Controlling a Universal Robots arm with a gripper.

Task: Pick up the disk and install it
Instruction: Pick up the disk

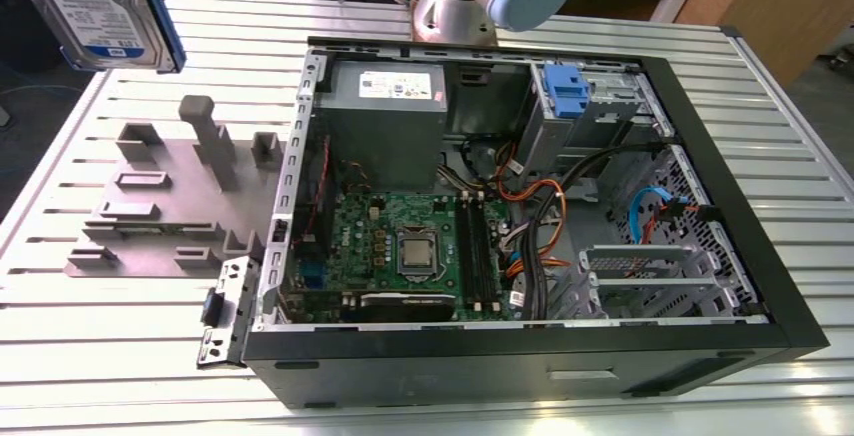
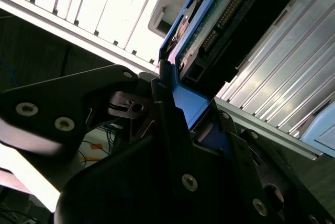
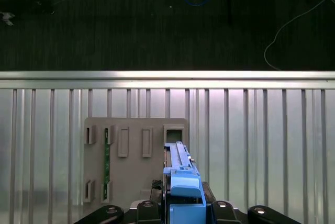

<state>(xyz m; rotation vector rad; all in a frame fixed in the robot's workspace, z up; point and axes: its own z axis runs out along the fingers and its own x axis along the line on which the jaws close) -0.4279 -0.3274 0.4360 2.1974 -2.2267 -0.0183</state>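
Note:
The disk point(image 1: 100, 6), silver with a white-and-blue label and a blue carrier frame, hangs in the air at the upper left of the exterior view, above the table's far corner. In the first wrist view the disk point(image 3: 179, 174) shows edge-on, its blue frame between the fingers of my gripper point(image 3: 180, 208), over the grey fixture point(image 3: 136, 156). In the second wrist view the gripper point(image 2: 178, 124) is shut on the blue frame, and the disk's point(image 2: 220, 20) circuit board and connector face the camera.
An open black computer case point(image 1: 534, 356) lies on the slatted metal table point(image 1: 80, 356). Inside are a motherboard point(image 1: 414, 246), a grey power-supply box point(image 1: 387, 106) and a drive bay with a blue latch point(image 1: 567, 91). A grey fixture point(image 1: 174, 196) with upright posts stands beside the case.

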